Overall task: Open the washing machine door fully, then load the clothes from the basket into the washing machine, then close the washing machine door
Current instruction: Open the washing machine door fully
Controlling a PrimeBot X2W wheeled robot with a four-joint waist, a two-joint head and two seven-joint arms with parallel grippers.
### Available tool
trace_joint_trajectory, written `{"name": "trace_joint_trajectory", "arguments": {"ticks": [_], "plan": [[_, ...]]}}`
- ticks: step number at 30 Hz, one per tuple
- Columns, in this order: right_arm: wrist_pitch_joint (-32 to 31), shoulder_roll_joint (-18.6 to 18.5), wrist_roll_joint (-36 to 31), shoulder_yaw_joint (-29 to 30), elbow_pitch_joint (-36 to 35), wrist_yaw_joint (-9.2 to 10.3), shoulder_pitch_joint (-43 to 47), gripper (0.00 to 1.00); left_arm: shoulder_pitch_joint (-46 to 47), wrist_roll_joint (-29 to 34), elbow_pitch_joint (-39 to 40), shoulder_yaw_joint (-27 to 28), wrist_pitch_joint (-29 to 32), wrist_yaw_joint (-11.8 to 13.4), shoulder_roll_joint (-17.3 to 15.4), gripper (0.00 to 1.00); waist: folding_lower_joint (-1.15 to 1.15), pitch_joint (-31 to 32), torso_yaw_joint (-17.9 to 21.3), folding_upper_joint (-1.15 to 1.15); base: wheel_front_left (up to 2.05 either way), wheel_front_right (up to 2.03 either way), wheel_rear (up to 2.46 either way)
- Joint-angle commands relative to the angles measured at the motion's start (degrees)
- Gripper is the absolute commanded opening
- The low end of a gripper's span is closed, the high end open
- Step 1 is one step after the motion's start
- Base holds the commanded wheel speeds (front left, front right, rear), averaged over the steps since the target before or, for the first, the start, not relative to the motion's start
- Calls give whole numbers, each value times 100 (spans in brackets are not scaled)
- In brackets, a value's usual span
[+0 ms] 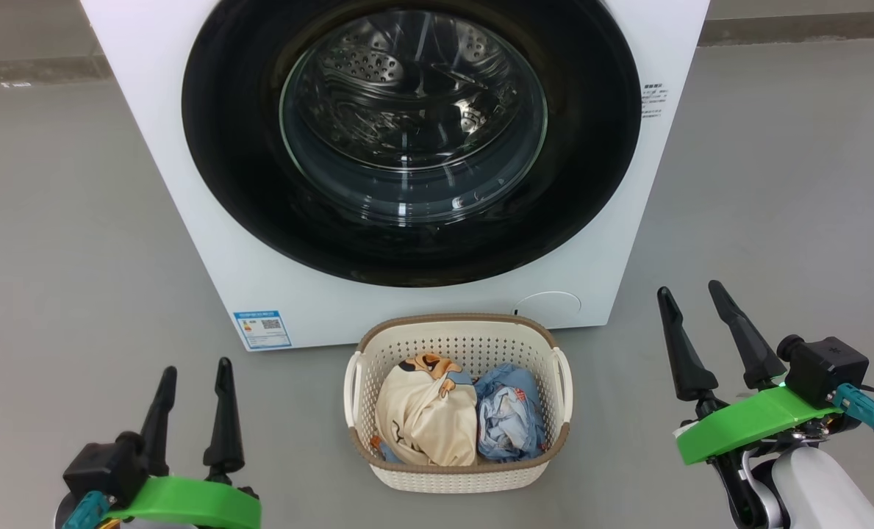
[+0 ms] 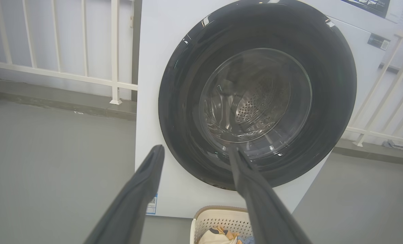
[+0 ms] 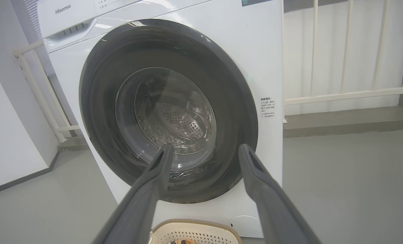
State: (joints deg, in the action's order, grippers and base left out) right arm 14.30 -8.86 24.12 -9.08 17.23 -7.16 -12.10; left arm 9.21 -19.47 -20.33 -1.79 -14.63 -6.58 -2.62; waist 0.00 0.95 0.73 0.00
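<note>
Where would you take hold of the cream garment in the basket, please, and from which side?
Pinch the raised, bunched fold at the middle of the cream garment, coming straight down from above. The walls of the basket close it in all round, and the blue garment crowds its right side, so only the top lies open.

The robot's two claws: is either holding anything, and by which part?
Nothing is held. The left gripper and right gripper both stand open and empty; the clothes lie in the basket.
</note>
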Motion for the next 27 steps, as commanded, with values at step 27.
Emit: {"name": "trace_joint_trajectory", "arguments": {"ticks": [27], "plan": [[70, -64, 25, -225, -137, -33, -213, 100, 236, 134, 58, 111, -37, 7, -98, 100, 0, 30, 23, 0, 11, 11, -22]]}}
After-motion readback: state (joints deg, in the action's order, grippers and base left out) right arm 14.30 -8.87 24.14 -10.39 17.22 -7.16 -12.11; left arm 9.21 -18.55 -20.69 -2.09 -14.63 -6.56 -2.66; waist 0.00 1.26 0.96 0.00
